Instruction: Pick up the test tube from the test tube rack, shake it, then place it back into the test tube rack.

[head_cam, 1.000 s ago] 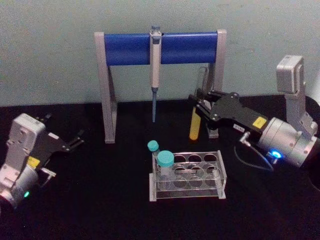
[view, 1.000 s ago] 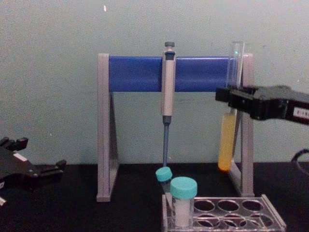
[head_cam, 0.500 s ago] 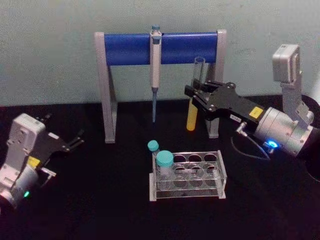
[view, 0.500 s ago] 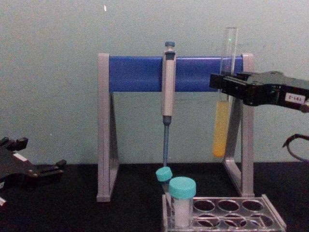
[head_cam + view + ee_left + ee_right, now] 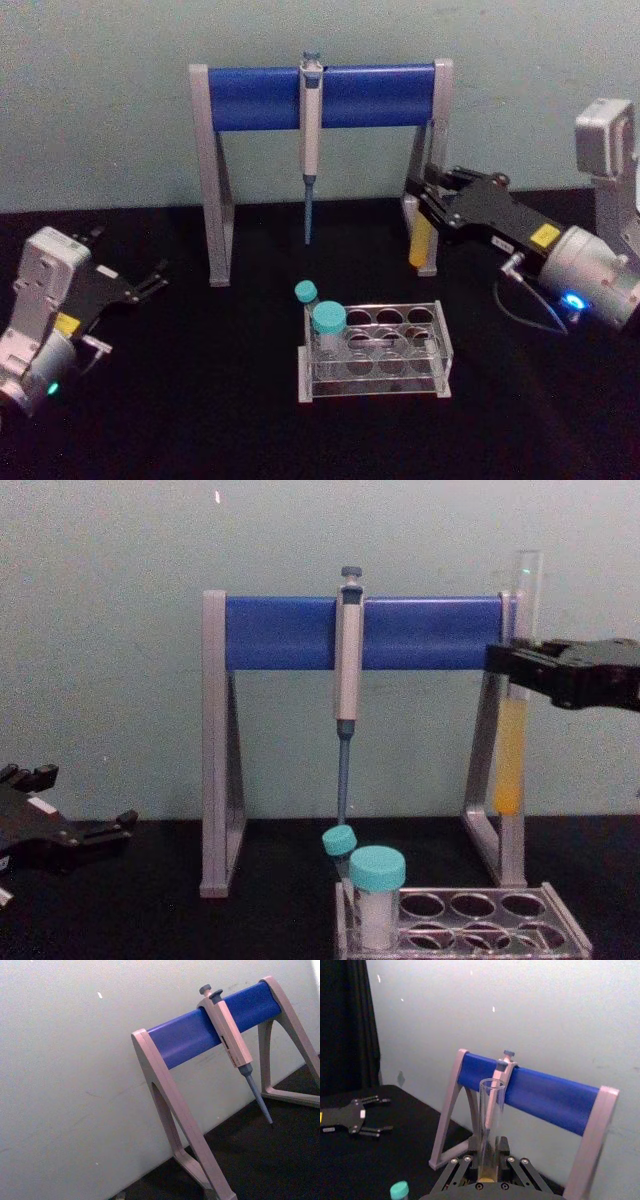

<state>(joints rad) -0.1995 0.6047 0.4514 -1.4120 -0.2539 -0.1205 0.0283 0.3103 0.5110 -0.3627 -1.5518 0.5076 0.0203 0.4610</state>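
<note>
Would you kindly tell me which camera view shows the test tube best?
The chest view: the test tube stands side-on, full length, yellow liquid clear, held by the right gripper. The head view shows mainly its yellow lower part; the right wrist view its clear upper part.

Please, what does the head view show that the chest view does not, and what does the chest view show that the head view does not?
Head view adds: the test tube rack seen from above with all its holes, and the left gripper with its arm, parked at the left, open. Chest view adds: the test tube in side profile, upright, with yellow liquid in its lower part and its bottom clear of the table. Both share: the right gripper shut on the test tube by the stand's right leg, and the pipette hanging from it.
</note>
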